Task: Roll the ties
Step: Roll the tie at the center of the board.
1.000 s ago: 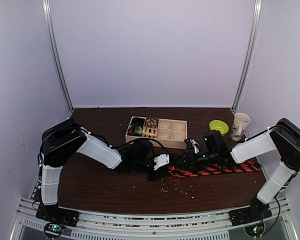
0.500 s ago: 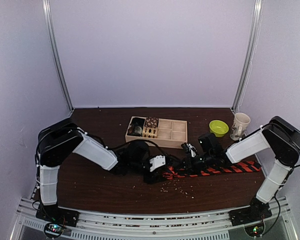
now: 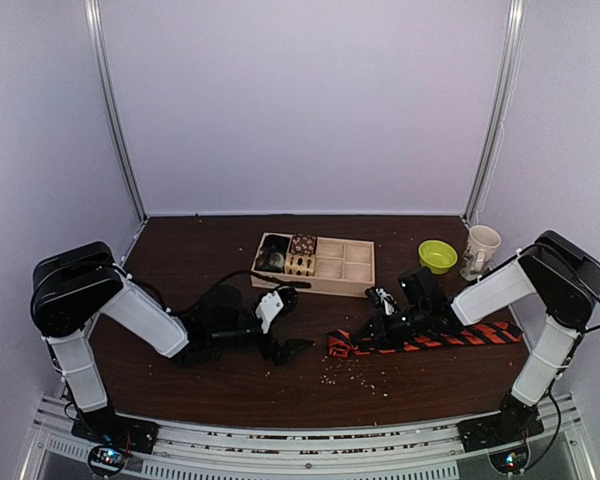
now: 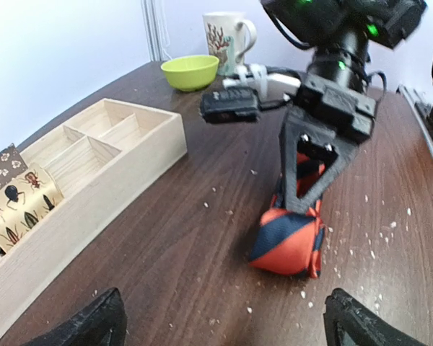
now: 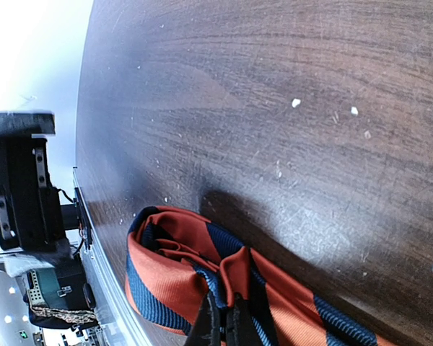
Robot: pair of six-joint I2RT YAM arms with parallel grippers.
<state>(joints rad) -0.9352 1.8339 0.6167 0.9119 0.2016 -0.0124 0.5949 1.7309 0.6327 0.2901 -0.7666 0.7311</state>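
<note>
The tie (image 3: 425,339) lies flat on the dark wooden table (image 3: 200,380). It is red-orange with dark diagonal stripes that read navy in the wrist views. Its free end is wound into a small loose roll (image 4: 289,241). The right pincer (image 3: 382,325) comes down on the fabric just behind that roll, and its two black fingers are closed tight on the tie (image 5: 195,277). The roll sits right at their tips, and the unrolled length runs back beneath the right arm.

The left pincer (image 3: 286,325) stands at its widest, holding nothing, with one finger at each lower corner of its own camera view. The roll lies ahead of it, well apart, roughly in line with the gap between the fingers.

On the far side of the left pincer stands a wooden compartment tray (image 3: 310,283). Its end cells hold small fabric rolls, and one of them is printed with beetles (image 4: 18,205). Beyond the right pincer we see a lime-green bowl (image 3: 437,254) and, beside it, a white mug (image 3: 479,251) with a red coral motif. Pale crumbs (image 3: 355,372) are scattered on the table near the roll.
</note>
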